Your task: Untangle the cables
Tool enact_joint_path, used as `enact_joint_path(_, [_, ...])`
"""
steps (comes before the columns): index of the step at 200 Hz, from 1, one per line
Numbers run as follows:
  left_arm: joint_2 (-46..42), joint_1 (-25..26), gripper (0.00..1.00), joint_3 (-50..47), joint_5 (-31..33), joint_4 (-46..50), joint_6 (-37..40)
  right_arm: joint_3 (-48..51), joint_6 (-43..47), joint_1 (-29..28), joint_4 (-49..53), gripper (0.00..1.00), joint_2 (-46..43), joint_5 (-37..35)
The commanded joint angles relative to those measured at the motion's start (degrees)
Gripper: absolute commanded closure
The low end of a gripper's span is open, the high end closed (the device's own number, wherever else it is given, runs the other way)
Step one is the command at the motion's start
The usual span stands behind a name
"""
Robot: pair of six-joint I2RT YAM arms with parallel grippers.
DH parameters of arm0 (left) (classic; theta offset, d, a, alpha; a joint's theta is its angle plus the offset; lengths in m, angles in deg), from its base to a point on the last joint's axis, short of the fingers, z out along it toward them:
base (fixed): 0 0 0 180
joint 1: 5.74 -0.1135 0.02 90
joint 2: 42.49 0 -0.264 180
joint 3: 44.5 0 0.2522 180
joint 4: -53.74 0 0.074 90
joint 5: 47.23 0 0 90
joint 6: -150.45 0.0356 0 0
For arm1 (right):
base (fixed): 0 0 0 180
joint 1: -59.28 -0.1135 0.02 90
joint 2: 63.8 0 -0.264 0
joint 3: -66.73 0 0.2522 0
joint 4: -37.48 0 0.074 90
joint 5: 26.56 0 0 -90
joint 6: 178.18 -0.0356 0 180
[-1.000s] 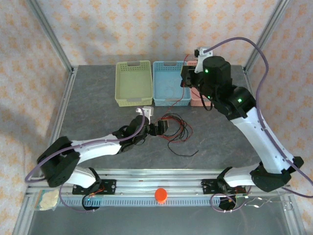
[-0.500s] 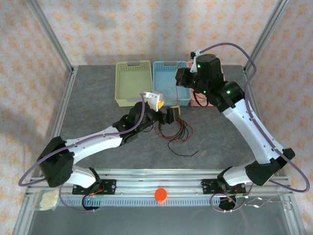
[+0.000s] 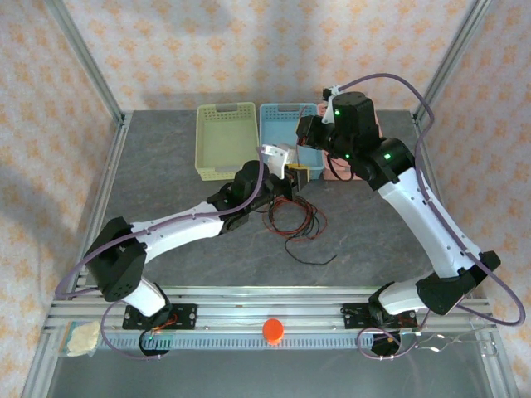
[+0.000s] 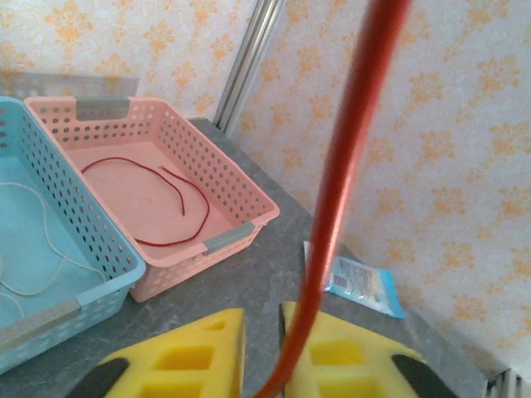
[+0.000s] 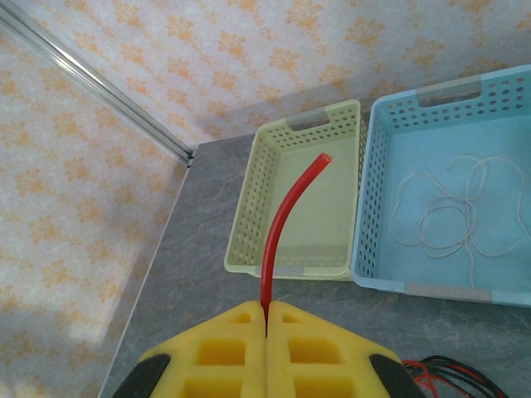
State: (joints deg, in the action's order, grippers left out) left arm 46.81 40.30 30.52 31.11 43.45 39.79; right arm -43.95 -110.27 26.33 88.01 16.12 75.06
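Seen from above, a tangle of thin red and black cables (image 3: 294,220) lies on the grey tabletop (image 3: 166,191), on the near side of three perforated plastic baskets. The right gripper (image 5: 266,325) is shown by its own camera clamped on a red cable strand (image 5: 280,215) that curves up in front of the yellow-green basket (image 5: 249,217). A whitish cable (image 5: 452,211) is coiled in the blue basket (image 5: 375,166). The left gripper (image 4: 264,356) is held narrowly apart with the same red strand (image 4: 348,149) between its pads; whether this is gripped cannot be told. From that wrist, a loose red cable (image 4: 206,211) is seen lying in the pink basket (image 4: 241,195), with a blue-and-white packet (image 4: 357,283) on the table nearby.
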Motion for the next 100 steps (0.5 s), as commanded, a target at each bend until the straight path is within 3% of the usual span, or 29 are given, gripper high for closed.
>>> enact_joint_path(1, [-2.29,-0.03,0.96,0.92,-0.4,-1.14,-0.07,0.71,0.02,0.17,-0.46,1.0,-2.24,-3.95])
enact_joint_path(23, [-4.48,0.01,1.0,-0.72,0.3,0.0,-1.06,1.79,0.44,0.17,-1.12,0.99,-3.43,-7.32])
enact_joint_path(32, [-5.36,0.0,1.0,-1.1,1.24,1.18,-1.74,2.84,1.13,0.17,-2.24,0.9,-4.52,-8.36])
enact_joint_path(60, [-7.28,-0.81,1.0,0.28,1.35,6.21,-2.94,10.38,4.26,0.17,-9.41,0.5,-10.97,-13.74])
enact_joint_path(75, [-8.15,-2.09,1.0,1.5,0.47,8.5,-4.25,15.28,6.06,0.17,-13.29,0.39,-15.16,-18.76])
enact_joint_path(100, [-8.88,-5.02,1.0,4.26,-1.94,11.92,-7.23,22.69,7.29,0.17,-17.37,0.28,-20.38,-27.25])
